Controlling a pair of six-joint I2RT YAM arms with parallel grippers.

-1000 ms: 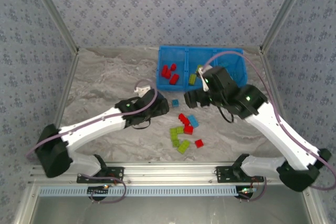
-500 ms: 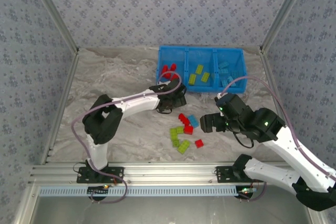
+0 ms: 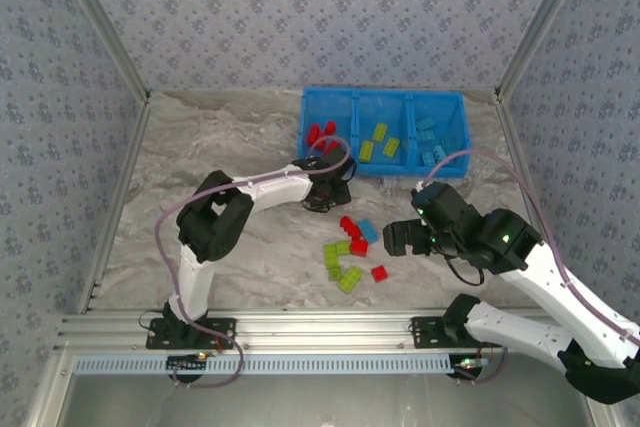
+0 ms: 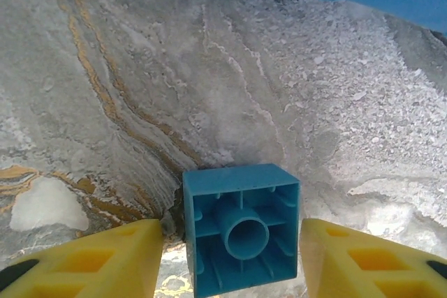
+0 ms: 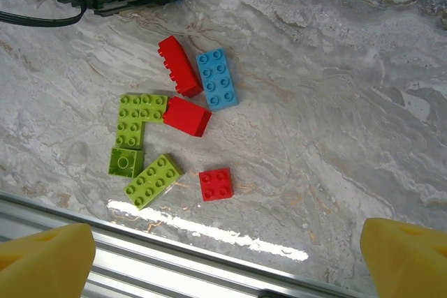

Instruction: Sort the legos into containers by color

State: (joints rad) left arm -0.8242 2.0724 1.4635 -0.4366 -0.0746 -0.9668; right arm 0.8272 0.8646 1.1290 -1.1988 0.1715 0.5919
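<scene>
Left wrist: jaws poised around a blue brick

Nearest, the right gripper (image 5: pixel 223 259) hangs wide open above the loose red, lime and blue plastic bricks (image 5: pixel 183 127). Beyond, the left gripper (image 4: pixel 241 256) straddles an upturned light blue plastic brick (image 4: pixel 241 232), fingers parted, not yet clamped. Next, I judge: pinch, lift, and carry it to the right compartment (image 3: pixel 453 117) of the far bright blue plastic bin (image 3: pixel 304 132).

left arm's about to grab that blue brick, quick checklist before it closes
1. Light blue brick between left tool fingers, hollow side showing: ok.
2. Left tool open, not gripping: ok.
3. No neighbours on table round the brick: ok.
4. Right compartment of bin holds light blue bricks, has room: ok.
5. Open right tool over the loose pile, apart from left arm: ok.
6. Grip depth on brick: cannot tell.
</scene>
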